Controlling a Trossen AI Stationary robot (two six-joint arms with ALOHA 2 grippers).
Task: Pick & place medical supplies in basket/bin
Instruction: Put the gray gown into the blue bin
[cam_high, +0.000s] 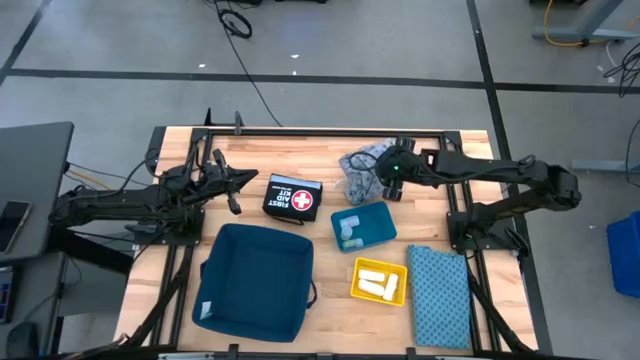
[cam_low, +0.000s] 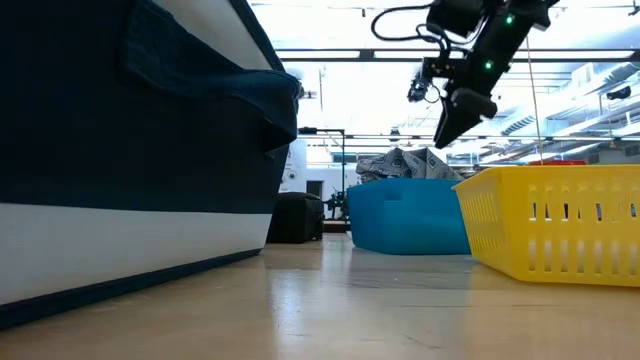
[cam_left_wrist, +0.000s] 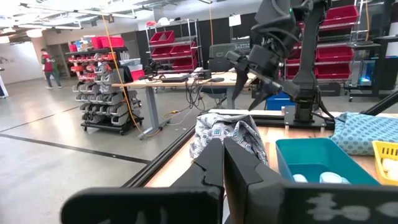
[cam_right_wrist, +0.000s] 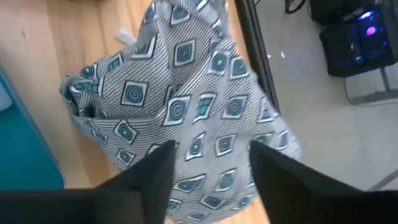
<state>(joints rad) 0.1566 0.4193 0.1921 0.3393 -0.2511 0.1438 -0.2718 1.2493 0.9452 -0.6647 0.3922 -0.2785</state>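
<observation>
While the right gripper (cam_right_wrist: 208, 158) hovers over the grey-blue cloth bundle (cam_right_wrist: 180, 99), fingers wide and empty, their tips hide its near edge; the left gripper (cam_left_wrist: 224, 163) waits, fingers shut.

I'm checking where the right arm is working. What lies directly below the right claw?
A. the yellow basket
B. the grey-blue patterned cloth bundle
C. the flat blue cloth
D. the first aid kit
B: the right claw hangs with its fingers spread above the grey-blue patterned cloth bundle, which fills the right wrist view; the high view also places that claw over the bundle at the table's far side.
</observation>
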